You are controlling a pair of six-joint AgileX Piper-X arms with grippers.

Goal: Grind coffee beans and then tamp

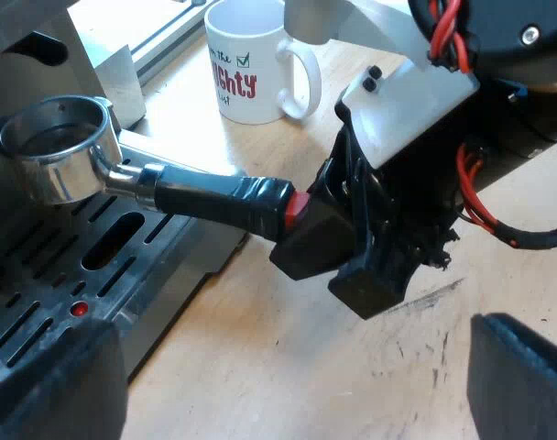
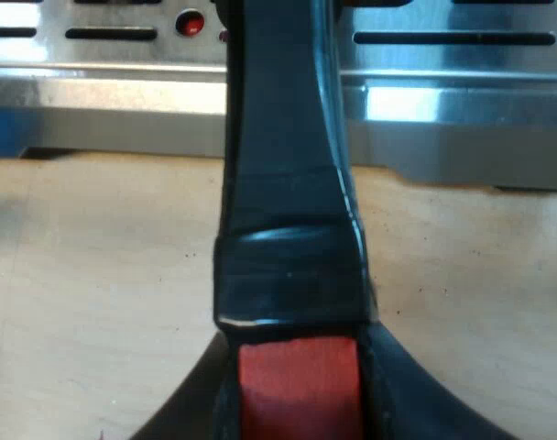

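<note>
The metal holder hangs level over the machine's slotted drip tray, its round basket showing bare metal inside. Its dark handle reaches out over the wooden table and ends in red. My right gripper is shut on that end. In the right wrist view the handle runs straight away toward the tray's steel front, with the red end clamped between my right gripper's fingers. My left gripper hovers over the table near the tray, open and holding nothing.
A white mug with red lettering stands on the table beyond the holder, close to the right arm. The machine's steel body rises behind the basket. A red float sits in the tray grid. Bare wood lies under the handle.
</note>
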